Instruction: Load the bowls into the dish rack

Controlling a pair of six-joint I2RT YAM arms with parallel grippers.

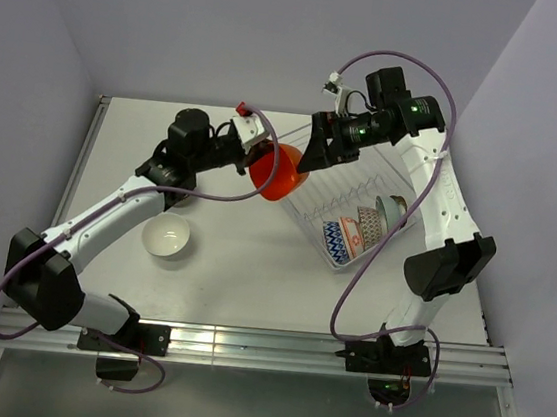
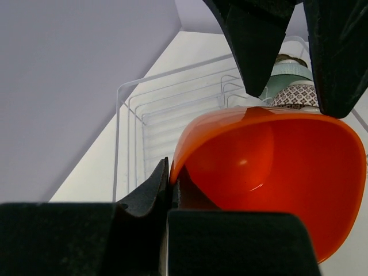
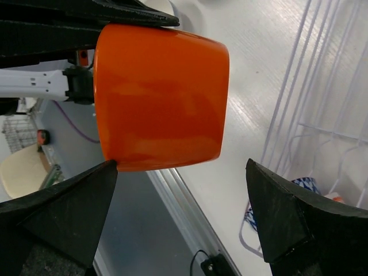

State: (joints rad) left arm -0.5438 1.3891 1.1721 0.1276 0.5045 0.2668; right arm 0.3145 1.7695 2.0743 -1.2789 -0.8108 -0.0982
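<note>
- Bowl (image 1: 278,173) of plain orange-red hangs tilted above the table (image 1: 252,266) at upper centre of the overhead view, just left of the dish rack (image 1: 351,189). The left gripper (image 1: 258,154) is clamped on its rim.
- The right gripper (image 1: 312,154) crowds that bowl from the rack side, jaws spread wide, holding nothing.
- Five bowls stand on edge at the rack's lower end: blue zigzag bowl (image 1: 334,241), orange patterned bowl (image 1: 353,235), grey-brown bowl (image 1: 370,222), teal bowl (image 1: 392,213) and dark brownish bowl.
- A white bowl (image 1: 166,236) sits on the table at lower left, well apart.

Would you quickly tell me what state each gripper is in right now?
Left gripper: closed on the rim of the orange-red bowl.
Right gripper: open, holding nothing, jaws spread near that bowl.
</note>
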